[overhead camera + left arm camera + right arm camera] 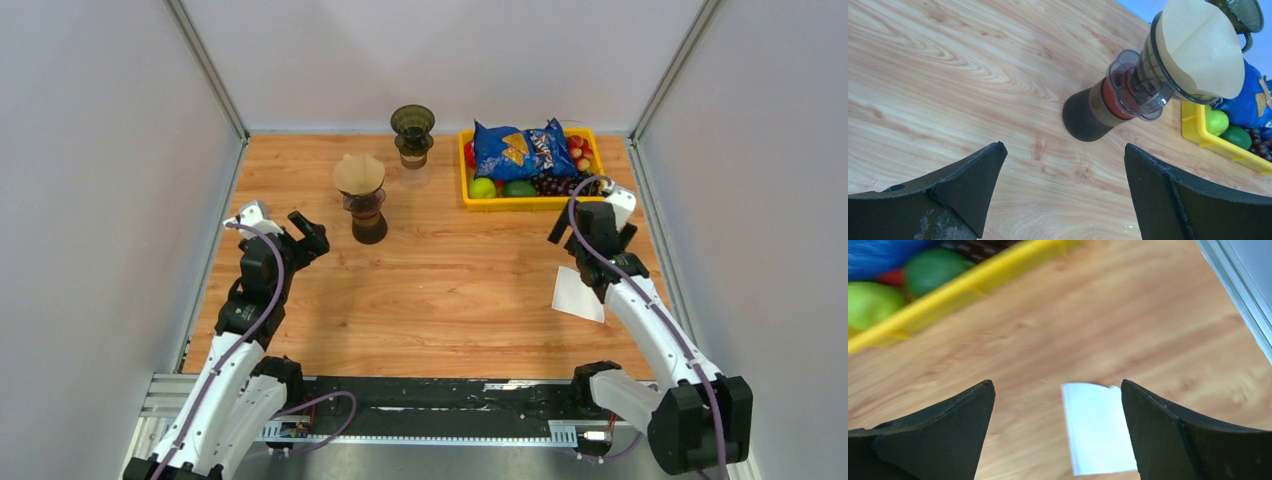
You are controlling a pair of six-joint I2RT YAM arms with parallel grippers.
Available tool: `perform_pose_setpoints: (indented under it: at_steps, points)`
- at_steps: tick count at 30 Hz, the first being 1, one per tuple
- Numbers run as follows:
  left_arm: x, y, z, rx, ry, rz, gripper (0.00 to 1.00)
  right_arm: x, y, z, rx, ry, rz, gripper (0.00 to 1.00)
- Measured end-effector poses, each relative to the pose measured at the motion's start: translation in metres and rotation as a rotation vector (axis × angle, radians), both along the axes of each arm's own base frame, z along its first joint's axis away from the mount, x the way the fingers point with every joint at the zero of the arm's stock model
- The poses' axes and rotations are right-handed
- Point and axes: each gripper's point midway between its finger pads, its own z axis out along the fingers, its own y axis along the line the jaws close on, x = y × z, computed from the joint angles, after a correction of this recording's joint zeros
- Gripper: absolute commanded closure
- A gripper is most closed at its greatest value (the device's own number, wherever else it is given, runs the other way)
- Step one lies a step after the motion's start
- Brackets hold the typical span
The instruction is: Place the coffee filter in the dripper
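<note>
Top external view shows the tan paper cone coffee filter (358, 172) sitting inside the dark see-through plastic dripper (1148, 80). The dripper stands on a round dark cup (1083, 117) on the wooden table (450, 290). The left pincer (1063, 146) is spread wide, near the cup but not touching it. The right pincer (1055, 385) is spread wide too, over a flat white paper (1095, 430). A yellow plastic tray (520, 204) of fruit sits at the back.
</note>
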Motion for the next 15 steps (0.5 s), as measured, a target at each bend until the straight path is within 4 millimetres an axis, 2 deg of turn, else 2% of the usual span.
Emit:
perform_pose_setpoints:
  at_steps: [3,7,10,15]
  points:
    - [0.000,-0.005,-0.001,-0.011,-0.007,-0.025,0.00,-0.023,-0.040,-0.039,0.040,0.117,-0.139,0.00]
    - [0.001,-0.010,-0.006,-0.015,0.012,-0.049,0.00,-0.045,-0.074,-0.070,0.073,0.222,-0.271,0.00]
    - [0.002,-0.011,-0.007,-0.017,0.016,-0.056,0.00,-0.050,-0.082,-0.093,0.093,0.307,-0.308,0.03]
    - [0.002,-0.011,-0.005,-0.019,0.008,-0.057,0.00,-0.058,-0.079,-0.130,0.097,0.453,-0.311,0.13]
